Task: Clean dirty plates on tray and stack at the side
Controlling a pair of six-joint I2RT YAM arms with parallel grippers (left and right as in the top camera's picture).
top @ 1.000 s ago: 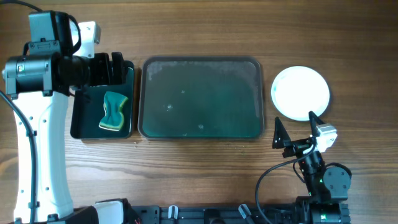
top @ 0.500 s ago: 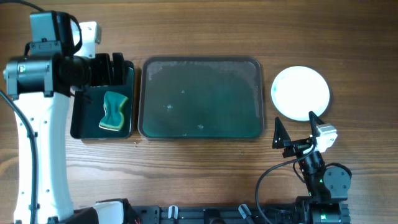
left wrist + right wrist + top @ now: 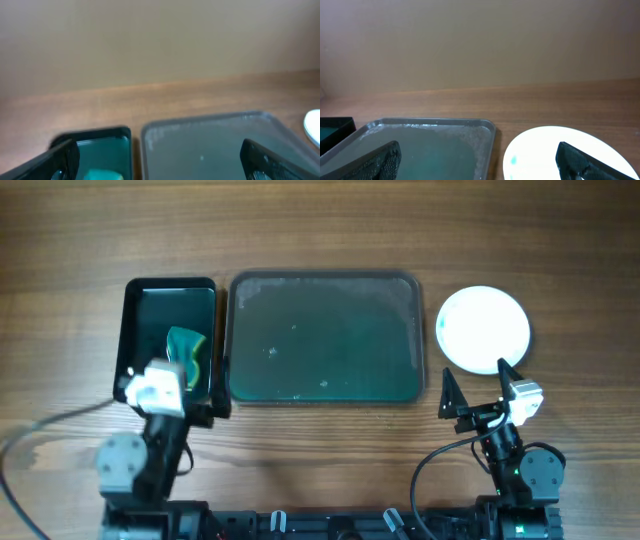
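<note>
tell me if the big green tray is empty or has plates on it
Empty. The tray shows only its bare green bottom; the white plate lies outside it, to its right.

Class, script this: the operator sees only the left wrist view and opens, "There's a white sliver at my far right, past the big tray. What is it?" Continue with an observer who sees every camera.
Observer: A round white plate, lying on the table just right of the tray. The overhead view shows it whole.
Operator: Any plates on the tray itself?
Observer: None. The overhead view shows its whole floor, and no plate lies there.
Operator: Is that plate clean?
Observer: Not quite. The right wrist view shows a small teal speck near its rim, on the tray side.
</note>
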